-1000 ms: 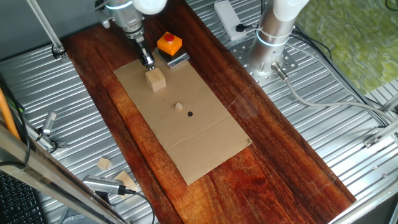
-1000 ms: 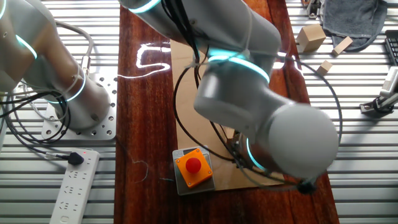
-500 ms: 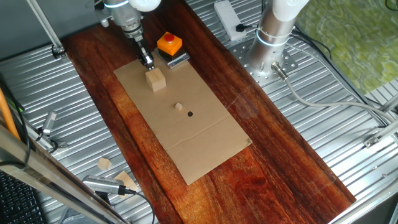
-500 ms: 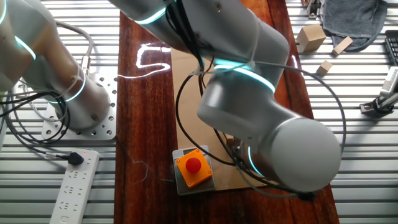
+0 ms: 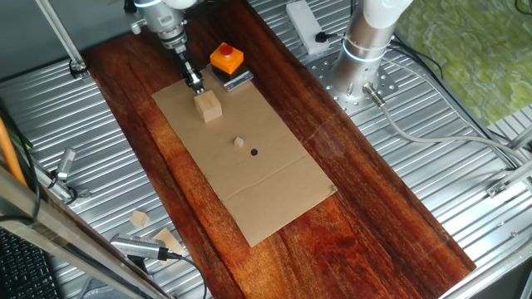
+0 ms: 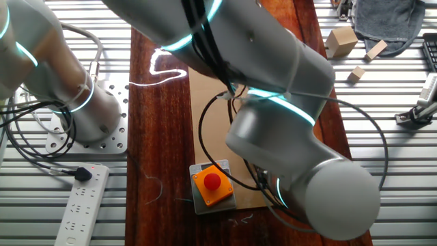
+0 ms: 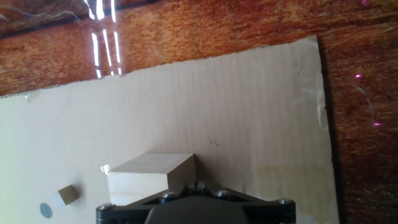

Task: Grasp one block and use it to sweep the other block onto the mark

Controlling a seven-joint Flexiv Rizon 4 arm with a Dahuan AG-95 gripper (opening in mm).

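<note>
The larger pale wooden cube (image 5: 209,106) stands on the far part of a cardboard sheet (image 5: 274,187). The tiny wooden cube (image 5: 238,142) lies near the sheet's middle, just up-left of the black dot (image 5: 253,152) and apart from it. My gripper (image 5: 196,84) hangs just behind the larger cube, its fingers close together and holding nothing. In the hand view the larger cube (image 7: 152,177) sits right in front of the gripper (image 7: 194,185), with the tiny cube (image 7: 67,195) and the dot (image 7: 43,210) at lower left. In the other fixed view the arm hides both cubes and the dot.
An orange box with a red button (image 5: 226,58) stands just right of the gripper, also seen in the other fixed view (image 6: 213,183). Pale wood scraps (image 5: 140,218) lie on the metal deck at left. A second arm's base (image 5: 359,58) stands at the right.
The gripper has stayed in place, just behind the larger cube. The arm's elbow has swung in the other fixed view. Both cubes stay where they were.
</note>
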